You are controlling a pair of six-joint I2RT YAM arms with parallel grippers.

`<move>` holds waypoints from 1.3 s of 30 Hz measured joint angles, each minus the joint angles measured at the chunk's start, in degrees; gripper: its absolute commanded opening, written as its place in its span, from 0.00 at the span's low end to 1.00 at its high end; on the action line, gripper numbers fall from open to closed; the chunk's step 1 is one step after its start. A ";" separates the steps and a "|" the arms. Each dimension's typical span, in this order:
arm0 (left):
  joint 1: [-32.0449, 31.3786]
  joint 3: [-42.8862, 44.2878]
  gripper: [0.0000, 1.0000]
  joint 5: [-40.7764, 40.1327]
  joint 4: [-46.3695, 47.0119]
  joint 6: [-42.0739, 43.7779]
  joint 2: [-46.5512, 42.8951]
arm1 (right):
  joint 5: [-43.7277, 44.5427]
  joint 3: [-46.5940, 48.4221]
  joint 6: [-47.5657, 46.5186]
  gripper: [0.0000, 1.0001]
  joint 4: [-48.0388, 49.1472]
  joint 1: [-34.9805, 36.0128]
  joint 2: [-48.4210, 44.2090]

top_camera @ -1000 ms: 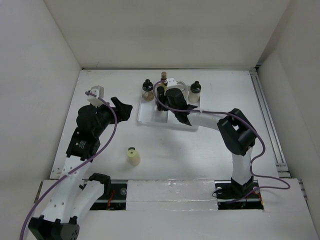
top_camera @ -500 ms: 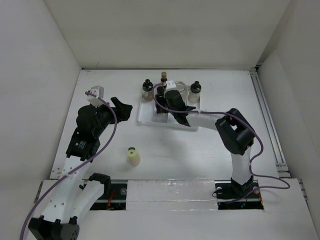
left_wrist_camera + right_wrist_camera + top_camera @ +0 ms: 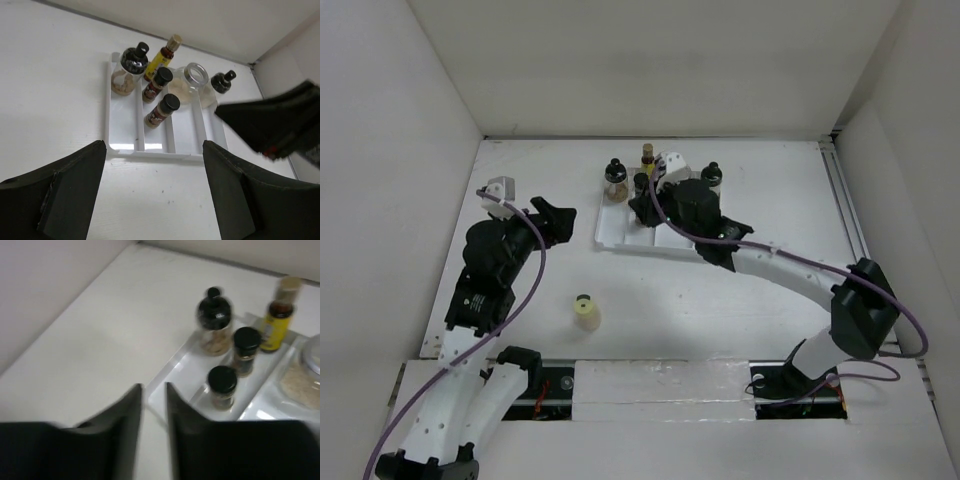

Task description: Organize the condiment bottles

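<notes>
A: How do the grippers stand?

B: The left gripper [image 3: 154,145] has its fingers spread wide with nothing between them, over the surface [image 3: 50,100] short of the white tray [image 3: 107,115]. The right gripper [image 3: 152,387] shows only a narrow gap, also empty, by the tray's near left corner.

A: And the bottles?

B: Six stand in the tray. The tan shaker [image 3: 127,72] is in the left channel, with two brown shakers [image 3: 162,112] in line beside it. The slim yellow bottle [image 3: 159,57] stands behind them, then the silver-lidded jar [image 3: 192,80] and a black-topped bottle [image 3: 222,82] at the right. The pale cream bottle [image 3: 585,312] stands alone on the surface, well apart from the tray.
</notes>
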 measured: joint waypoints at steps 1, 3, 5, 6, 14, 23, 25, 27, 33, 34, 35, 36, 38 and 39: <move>0.00 0.00 0.75 -0.92 -0.02 -0.17 -1.05 | -1.92 -1.68 -0.11 0.19 0.15 1.49 -1.60; 0.00 0.00 0.75 -3.15 0.02 -0.55 -3.63 | -5.81 -4.81 -0.33 0.31 0.11 5.42 -3.48; 0.00 0.00 0.75 -4.59 0.11 -0.83 -5.11 | -8.55 -7.21 -1.09 0.53 -0.48 10.03 -3.78; 0.00 0.07 0.75 -5.25 0.15 -0.94 -5.86 | -9.75 -8.26 -1.53 0.65 -1.29 12.72 -3.74; 0.00 0.31 0.75 -6.91 0.50 -1.27 -5.75 | -12.90 -9.57 -3.48 0.88 -5.60 23.28 1.62; 0.00 0.31 0.75 -7.13 0.50 -1.29 -5.77 | -7.48 -2.49 -5.35 0.85 -6.64 24.02 15.76; 0.00 0.31 0.75 -7.13 0.50 -1.29 -5.77 | -6.93 -1.55 -5.73 0.84 -6.19 24.02 17.05; 0.00 0.31 0.75 -7.13 0.50 -1.29 -5.79 | -6.51 -1.14 -5.97 0.83 -5.88 24.09 17.42; 0.00 0.31 0.75 -7.13 0.50 -1.29 -5.95 | -4.92 -0.50 -5.95 0.82 -3.72 24.72 17.42; 0.00 0.31 0.75 -7.13 0.50 -1.29 -5.95 | -4.61 -0.50 -5.95 0.80 -3.21 24.83 17.42; 0.00 0.31 0.75 -7.13 0.50 -1.29 -5.95 | -4.42 -0.48 -5.95 0.75 -2.64 24.96 17.42; 0.00 0.31 0.75 -7.13 0.50 -1.29 -5.95 | -4.22 -0.48 -5.92 0.74 -2.25 25.05 17.42; 0.00 0.31 0.75 -7.13 0.50 -1.29 -5.95 | -3.96 -0.48 -5.75 0.68 -1.51 25.16 17.42; 0.00 0.31 0.75 -7.15 0.50 -1.29 -5.95 | -3.93 -0.48 -5.70 0.56 -1.14 25.16 17.42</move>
